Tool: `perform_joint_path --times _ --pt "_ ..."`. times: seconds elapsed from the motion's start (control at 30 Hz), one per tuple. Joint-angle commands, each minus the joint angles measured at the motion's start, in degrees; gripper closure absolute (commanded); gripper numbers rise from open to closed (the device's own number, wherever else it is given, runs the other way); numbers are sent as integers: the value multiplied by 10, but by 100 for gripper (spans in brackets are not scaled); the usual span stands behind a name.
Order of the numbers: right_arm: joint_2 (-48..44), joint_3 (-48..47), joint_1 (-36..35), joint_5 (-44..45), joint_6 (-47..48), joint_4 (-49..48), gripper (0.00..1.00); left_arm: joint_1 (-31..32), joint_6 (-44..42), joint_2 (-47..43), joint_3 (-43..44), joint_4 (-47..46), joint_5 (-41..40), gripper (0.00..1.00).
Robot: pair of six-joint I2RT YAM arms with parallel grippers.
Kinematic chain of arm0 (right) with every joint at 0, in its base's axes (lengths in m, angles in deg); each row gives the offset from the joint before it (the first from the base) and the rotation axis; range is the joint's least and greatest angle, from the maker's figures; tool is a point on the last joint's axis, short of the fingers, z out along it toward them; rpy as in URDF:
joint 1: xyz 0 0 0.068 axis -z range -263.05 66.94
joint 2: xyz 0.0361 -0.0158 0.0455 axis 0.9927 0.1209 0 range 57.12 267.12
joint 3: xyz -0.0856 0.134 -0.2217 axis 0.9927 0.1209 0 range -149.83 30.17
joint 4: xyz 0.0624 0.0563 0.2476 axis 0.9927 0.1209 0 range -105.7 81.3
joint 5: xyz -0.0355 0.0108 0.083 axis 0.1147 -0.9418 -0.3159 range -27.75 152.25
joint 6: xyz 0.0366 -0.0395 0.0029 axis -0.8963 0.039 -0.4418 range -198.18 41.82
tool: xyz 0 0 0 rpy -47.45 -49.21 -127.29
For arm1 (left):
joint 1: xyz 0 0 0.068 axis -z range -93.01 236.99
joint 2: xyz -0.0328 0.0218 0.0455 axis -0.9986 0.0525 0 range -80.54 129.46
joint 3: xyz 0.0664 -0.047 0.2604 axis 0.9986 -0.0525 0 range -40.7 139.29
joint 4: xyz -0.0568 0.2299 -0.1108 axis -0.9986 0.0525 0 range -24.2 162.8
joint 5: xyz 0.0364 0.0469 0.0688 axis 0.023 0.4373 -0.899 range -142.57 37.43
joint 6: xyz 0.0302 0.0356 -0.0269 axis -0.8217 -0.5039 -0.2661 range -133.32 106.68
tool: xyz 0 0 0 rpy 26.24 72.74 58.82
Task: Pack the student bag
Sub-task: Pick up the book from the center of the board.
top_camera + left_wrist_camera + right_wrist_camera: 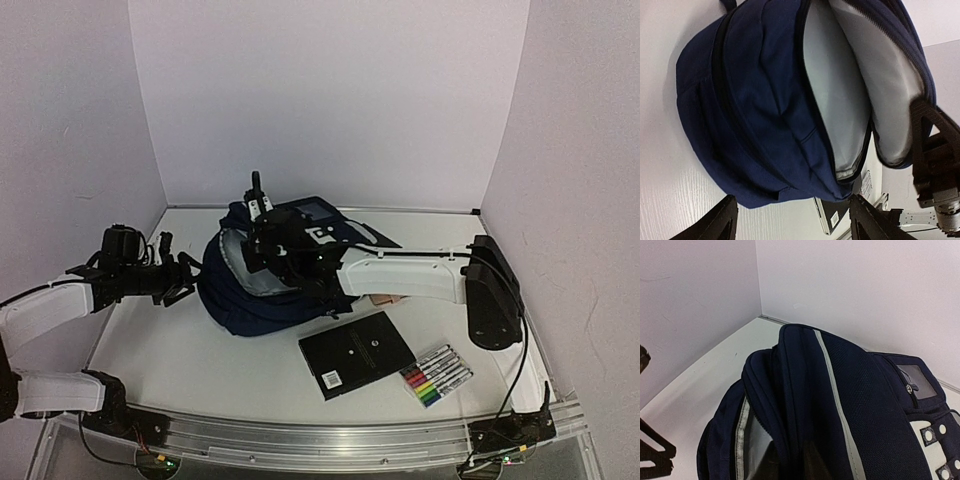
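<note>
On the left of a white tabletop (pixel 200 360), the left gripper (pixel 186 282) hovers just beside the student bag (pixel 250 300), aimed at its side; its jaws are spread wide with nothing between them, as the left wrist view makes plain. The navy backpack lies on its side toward the back of the tabletop, left of centre, well inside the corner formed by the pale walls. Its main compartment is unzipped and gapes toward the left arm, showing a light grey lining (pixel 830 100), while a second zip line runs shut along the rounded outer pocket. A thin pale stripe (pixel 835 390) runs along the dark mesh of the bag in the right wrist view.

The right arm reaches across from its base on the right, over the bag, and the right gripper (pixel 932 150) sits at the rim of the open compartment, touching the fabric edge. Whether its jaws are pinching that rim cannot be told from any view.

Nearer the front, right of the bag and apart from it, a black notebook (pixel 355 353) lies flat, and just beside it to the right rests a pack of coloured markers (pixel 437 375).
</note>
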Motion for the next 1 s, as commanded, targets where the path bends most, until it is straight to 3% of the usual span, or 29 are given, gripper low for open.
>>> perform_joint_path --times 0.0,0.1,0.17,0.47,0.63,0.77,0.97 --pt "-26 -66 7 -50 8 -7 49 3 37 12 -8 -51 19 23" --pt "-76 -35 8 -73 -5 28 16 28 46 19 -8 -65 21 24" --pt "-124 10 8 -75 -19 47 3 60 56 25 -6 -64 5 24" --pt "-346 250 56 -79 -144 173 2 260 177 44 -26 -111 -141 28" --pt "-436 403 128 -157 -221 190 2 366 248 94 -12 -155 -214 28" --pt "-469 503 177 -232 -253 190 2 411 289 174 22 -176 -221 28" --pt "-474 593 223 -315 -270 181 2 437 318 279 68 -208 -161 28"
